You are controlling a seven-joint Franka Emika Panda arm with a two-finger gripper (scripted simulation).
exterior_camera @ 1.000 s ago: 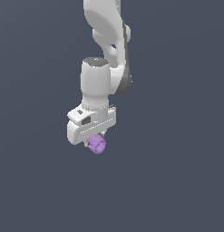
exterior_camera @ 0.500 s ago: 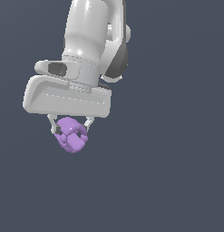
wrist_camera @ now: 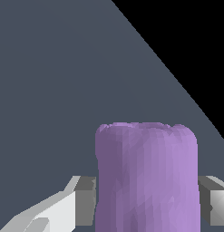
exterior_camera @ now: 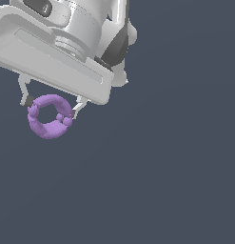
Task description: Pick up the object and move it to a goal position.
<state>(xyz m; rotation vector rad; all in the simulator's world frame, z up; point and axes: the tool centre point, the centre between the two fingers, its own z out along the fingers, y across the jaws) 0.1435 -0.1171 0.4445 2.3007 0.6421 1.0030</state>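
The object is a light-purple ring (exterior_camera: pixel 48 117) with a central hole and a lumpy rim. It hangs between the two fingers of my gripper (exterior_camera: pixel 51 107) at the upper part of the exterior view's left, its hole facing the camera. The gripper is shut on it, one fingertip (exterior_camera: pixel 28 100) on each side of the ring. In the wrist view the ring (wrist_camera: pixel 146 176) shows as a purple cylinder wall between the two grey pads (wrist_camera: pixel 86 199). No goal mark shows in either view.
A plain dark grey ground (exterior_camera: pixel 176 167) fills both views. In the wrist view a black area (wrist_camera: pixel 190 41) lies beyond the ground's straight edge. No other objects show.
The arm and the ring have come much closer to the exterior camera and shifted toward the view's upper left. The ring stays held between the fingers and now shows its hole.
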